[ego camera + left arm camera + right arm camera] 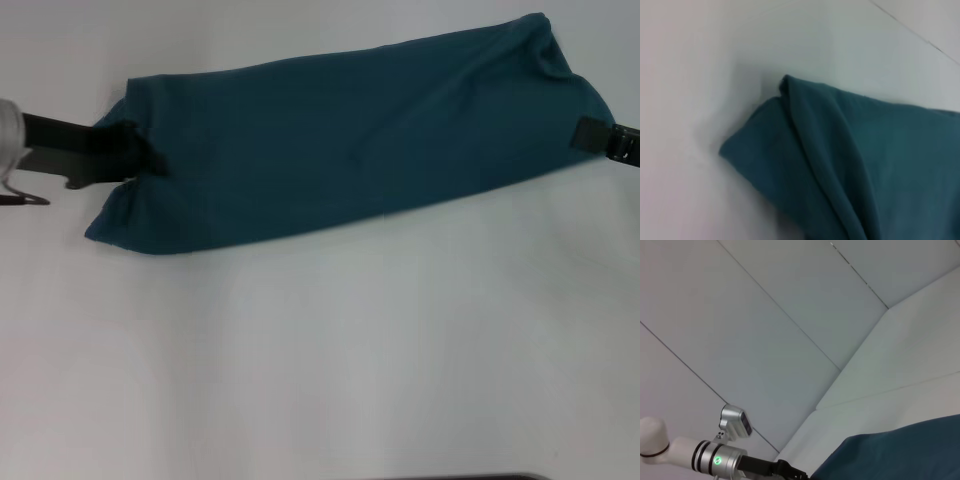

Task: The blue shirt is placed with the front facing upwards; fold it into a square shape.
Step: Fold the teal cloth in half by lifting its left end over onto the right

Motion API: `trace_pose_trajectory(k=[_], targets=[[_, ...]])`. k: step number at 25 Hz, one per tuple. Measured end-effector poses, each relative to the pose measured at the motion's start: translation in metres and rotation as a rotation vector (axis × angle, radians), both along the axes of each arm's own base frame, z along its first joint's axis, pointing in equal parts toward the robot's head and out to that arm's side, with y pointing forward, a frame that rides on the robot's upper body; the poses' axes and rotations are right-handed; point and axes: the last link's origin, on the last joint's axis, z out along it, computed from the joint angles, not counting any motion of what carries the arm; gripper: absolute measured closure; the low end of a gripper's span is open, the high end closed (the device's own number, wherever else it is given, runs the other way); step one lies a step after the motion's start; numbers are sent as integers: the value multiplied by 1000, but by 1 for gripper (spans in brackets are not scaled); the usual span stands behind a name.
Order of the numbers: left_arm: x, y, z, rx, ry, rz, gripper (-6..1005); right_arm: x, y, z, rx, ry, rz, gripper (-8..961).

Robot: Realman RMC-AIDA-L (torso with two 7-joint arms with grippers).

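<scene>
The shirt (350,140) lies on the white table (320,350) as a long folded band, running from the robot's left side up toward the far right, plain teal side showing and no lettering visible. The left gripper (135,160) sits at the band's left end, its dark fingers (150,160) clenched on the cloth there. The right gripper (595,135) is at the opposite end, at the shirt's edge; whether its fingers grasp the cloth cannot be told. The left wrist view shows a folded corner of the shirt (840,165) with layered edges resting on the table (700,75). The right wrist view shows the shirt's (900,452) edge and the left arm (715,457) beyond.
</scene>
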Motion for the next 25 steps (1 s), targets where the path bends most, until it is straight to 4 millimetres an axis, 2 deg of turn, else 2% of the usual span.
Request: trace_pose_trajectory(k=[2, 18, 25], targets=[[-6, 1, 9, 14, 14, 10, 910, 0, 0, 0, 0, 0, 0, 34], [-44, 14, 92, 116, 193, 50, 911, 2, 1, -1, -6, -2, -19, 35], [-43, 24, 103, 169, 237, 30, 911, 3, 0, -1, -5, -4, -22, 35]])
